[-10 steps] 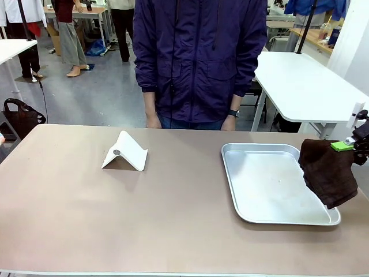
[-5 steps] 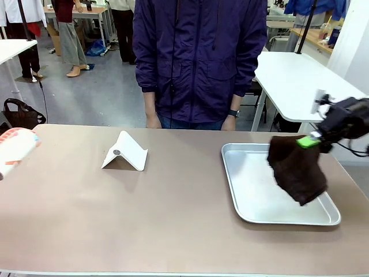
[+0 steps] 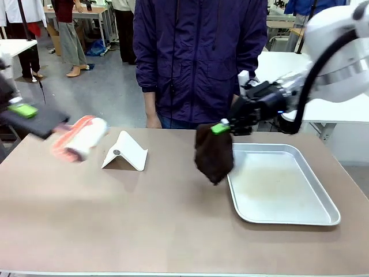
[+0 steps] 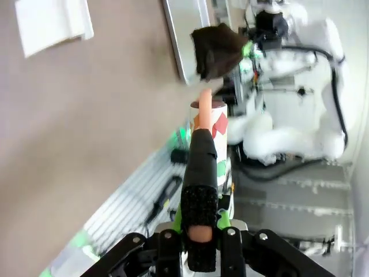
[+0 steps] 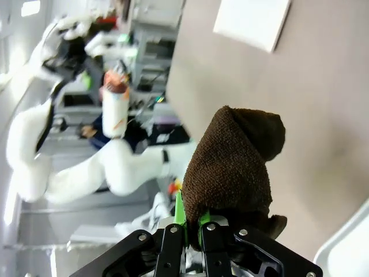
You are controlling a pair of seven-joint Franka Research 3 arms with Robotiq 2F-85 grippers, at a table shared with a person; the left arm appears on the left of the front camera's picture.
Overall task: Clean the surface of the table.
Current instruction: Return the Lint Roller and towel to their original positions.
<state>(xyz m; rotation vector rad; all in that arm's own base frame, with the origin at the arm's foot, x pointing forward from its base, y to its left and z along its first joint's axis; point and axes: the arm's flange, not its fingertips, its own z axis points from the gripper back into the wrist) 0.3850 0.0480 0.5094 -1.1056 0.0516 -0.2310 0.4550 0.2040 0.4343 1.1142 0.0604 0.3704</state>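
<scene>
Right tool (image 3: 221,128) clamping brown cloth (image 3: 214,153), hanging above worktop (image 3: 144,213) beside tray (image 3: 279,184). Left tool (image 3: 23,111) gripping roller (image 3: 81,137) by handle. Risk: roller sweeping below left tool knocking white stand (image 3: 125,151); cloth snagging tray rim.

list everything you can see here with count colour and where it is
table: 1, beige-brown, spans the foreground
tray: 1, shiny silver, right side of the table
folded stand: 1, white, left of centre on the table
cloth: 1, dark brown, hanging above the tray's left edge
lint roller: 1, white and orange roll, black handle, above the table's left end
person: 1, purple jacket, far side
left gripper: shut on the lint roller
right gripper: shut on the cloth
</scene>
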